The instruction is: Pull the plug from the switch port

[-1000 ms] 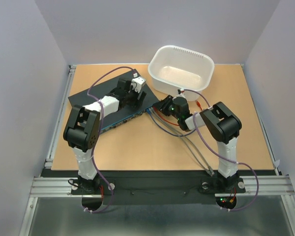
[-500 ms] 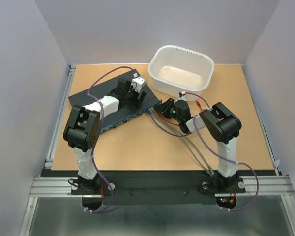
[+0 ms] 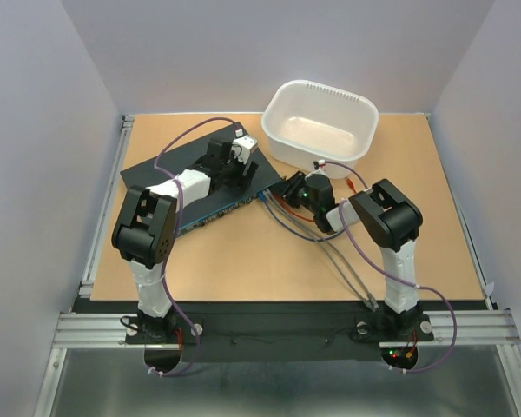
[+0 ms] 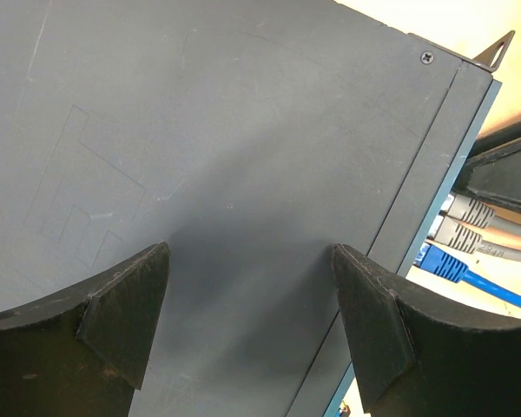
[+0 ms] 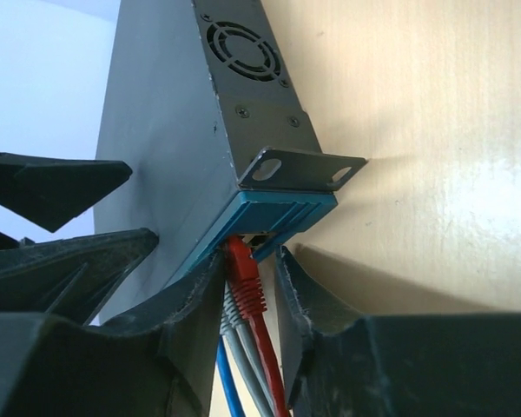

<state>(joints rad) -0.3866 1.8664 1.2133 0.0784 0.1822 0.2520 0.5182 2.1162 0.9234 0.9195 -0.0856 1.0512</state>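
Observation:
The dark switch (image 3: pixel 195 193) lies on the left of the table, its blue socket edge facing front-right. My left gripper (image 3: pixel 236 167) is open, and its fingers (image 4: pixel 122 313) rest on the switch's top (image 4: pixel 243 130). A red plug (image 5: pixel 246 276) sits in the end port of the switch (image 5: pixel 174 130), beside grey plugs (image 4: pixel 464 221) and a blue plug (image 4: pixel 443 263). My right gripper (image 5: pixel 247 291) straddles the red plug. Its left finger (image 5: pixel 187 308) touches the plugs, and a narrow gap shows before its right finger (image 5: pixel 304 300). The right gripper also shows in the top view (image 3: pixel 286 185).
A white tub (image 3: pixel 319 122) stands at the back right, just behind my right gripper. Grey cables (image 3: pixel 330 248) run from the switch across the table to the front edge, while the red and blue ones curve off to the right. A metal mounting ear (image 5: pixel 304 169) sticks out at the switch's corner.
My right gripper has hardly moved. The left arm and the switch have not moved.

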